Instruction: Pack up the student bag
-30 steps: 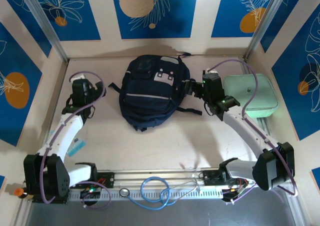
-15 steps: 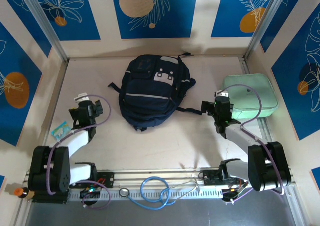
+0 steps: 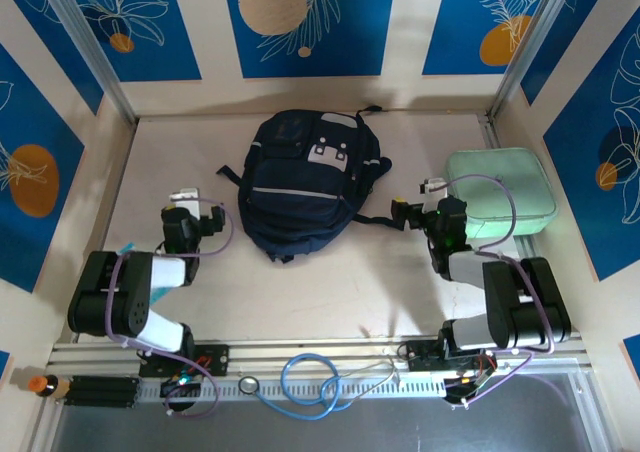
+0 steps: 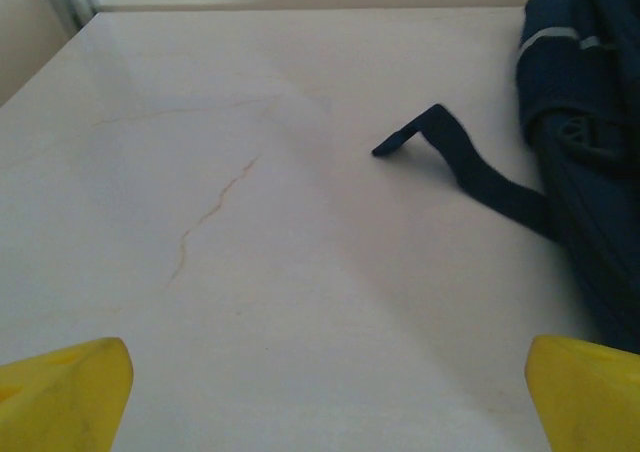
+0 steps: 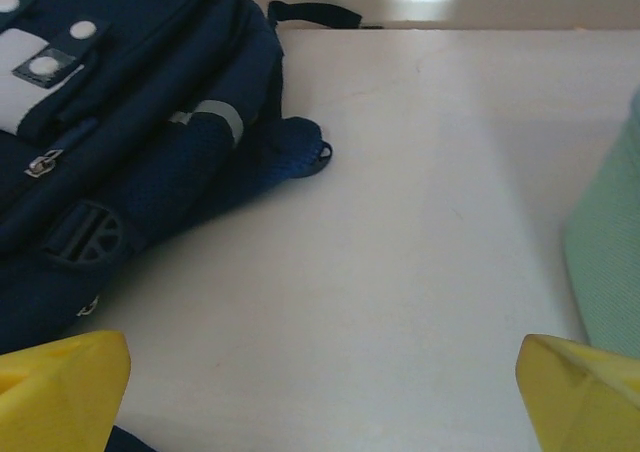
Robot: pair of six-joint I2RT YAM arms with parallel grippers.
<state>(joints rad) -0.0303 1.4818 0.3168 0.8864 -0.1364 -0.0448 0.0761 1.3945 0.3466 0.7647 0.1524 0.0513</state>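
Flanking the student bag (image 3: 300, 197), left claw (image 4: 325, 392) and right claw (image 5: 320, 392) gape; patch markings illegible.

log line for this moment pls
left pincer: open, empty, left of student bag | right pincer: open, empty, between it and mint case | student bag: flat on table

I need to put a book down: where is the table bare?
Bare: the table left of the student bag, toward the back, and the strip nearer than the bag. Crowded: the gap between bag and mint-green case, where the right arm stands.
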